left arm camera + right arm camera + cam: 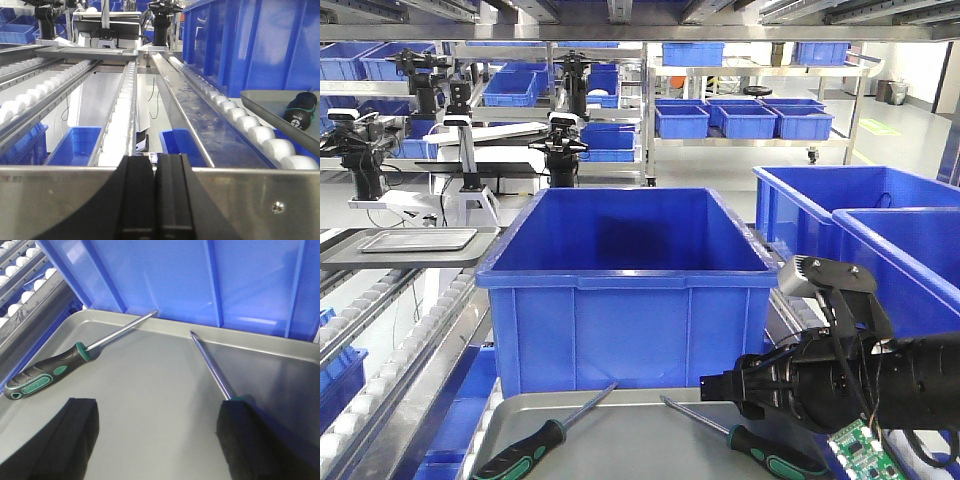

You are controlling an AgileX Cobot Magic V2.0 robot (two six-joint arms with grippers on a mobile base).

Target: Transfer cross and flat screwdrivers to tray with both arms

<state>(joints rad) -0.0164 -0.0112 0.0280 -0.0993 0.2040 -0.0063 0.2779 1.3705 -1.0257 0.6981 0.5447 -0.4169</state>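
Two screwdrivers with black-and-green handles lie on the grey tray (620, 445) in front of a big blue bin (625, 290). The left screwdriver (535, 448) (65, 360) points its shaft up-right at the bin. Its butt (300, 112) bears a plus mark. The right screwdriver (760, 450) shows its shaft (210, 362); its handle is mostly hidden under my right finger. My right gripper (157, 412) (720, 385) is open and empty, low over the tray (150, 375), beside the right screwdriver. My left gripper (155, 200) is shut and empty, left of the tray, in front of a steel rail.
Roller conveyor lanes (125, 100) run away on the left, with another grey tray (415, 240) at their far end. Blue bins (860, 210) stand at the right. A green circuit board (860, 450) hangs by my right arm. Racks and other robot arms fill the background.
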